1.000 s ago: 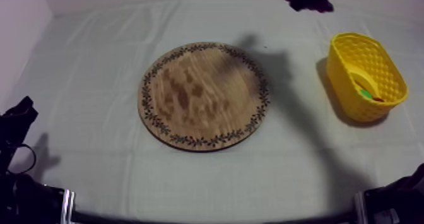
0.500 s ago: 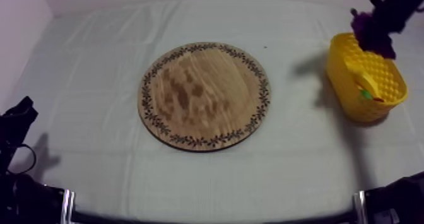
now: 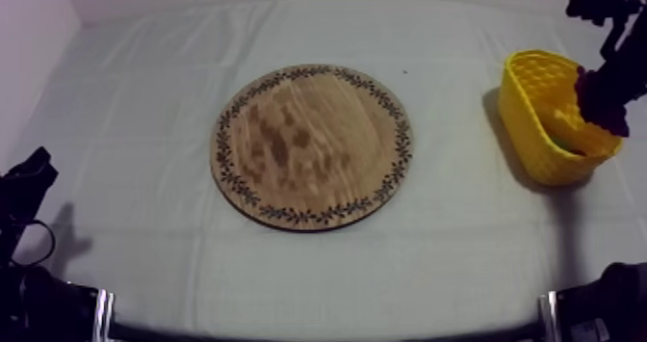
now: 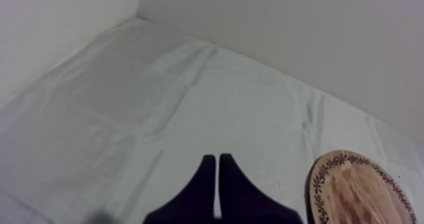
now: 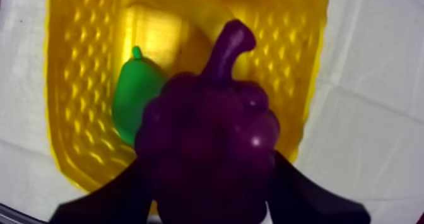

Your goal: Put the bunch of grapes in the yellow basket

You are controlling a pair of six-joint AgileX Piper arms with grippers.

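Right end effector: clamped round the bunch of grapes, held over the yellow basket at the counter's far right.
Release: I'd lower until the bunch is below the rim, beside the green pear, then open.
Left end effector: fingers together, empty.

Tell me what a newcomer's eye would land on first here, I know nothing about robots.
The purple bunch of grapes, clamped in the right hand, hangs just over the yellow basket at the table's right side, where a green pear lies inside. Next comes the round wooden board with its patterned rim, in the middle of the grey-white cloth.
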